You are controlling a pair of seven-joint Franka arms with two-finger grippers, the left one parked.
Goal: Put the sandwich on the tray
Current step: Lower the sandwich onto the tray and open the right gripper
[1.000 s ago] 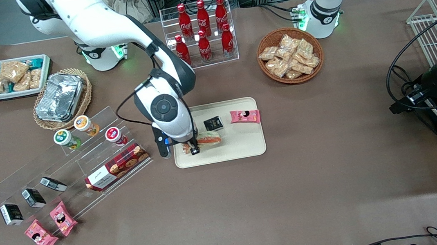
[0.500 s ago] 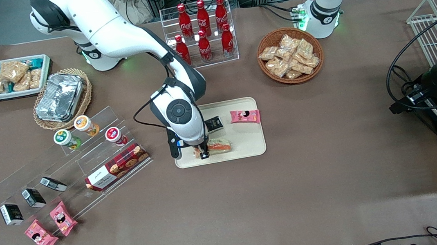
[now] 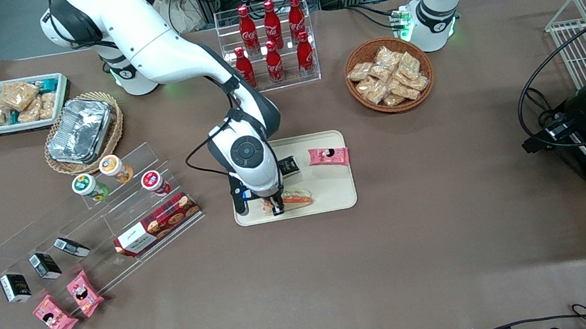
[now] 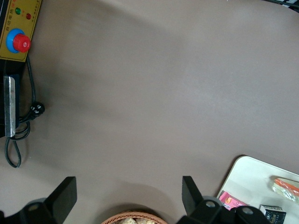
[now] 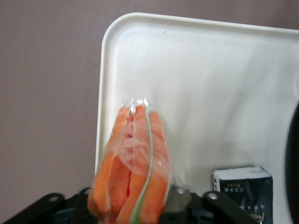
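- Letting go of the sandwich (image 3: 292, 199), the gripper (image 3: 274, 206) sits low over the tray (image 3: 329, 193), its fingers opening around the wrapped wedge at the end nearer the working arm's side.
- Wrist view: sandwich (image 5: 133, 172) fills the space between the finger mounts; orange layers with a thin green line, clear wrap bunched at the tip. Gripper (image 5: 135, 210) opening around it.
- Cannot tell whether the sandwich rests on the tray surface or hangs just above it.
- Sandwich lies over the tray's front edge zone, close to the corner nearest the front camera on the working arm's end. Wrist view shows that rounded corner of the tray (image 5: 112, 32) just past the sandwich tip.
- Also on the tray: a small black packet (image 3: 288, 165) near the middle, partly under the arm's wrist, and a pink snack packet (image 3: 328, 156) toward the rear edge on the parked arm's end. Both apart from the sandwich.
- Open tray surface: the stretch between sandwich and the parked-arm end of the tray is bare.
- Worktop (image 3: 338, 269) in front of the tray is open brown surface.
- Toward the working arm's end, an acrylic stepped shelf (image 3: 90, 221) with a red biscuit box (image 3: 157, 224) stands near the tray's corner, not touching.
- Cola bottle rack (image 3: 270, 40) stands farther from the front camera than the tray, well apart.
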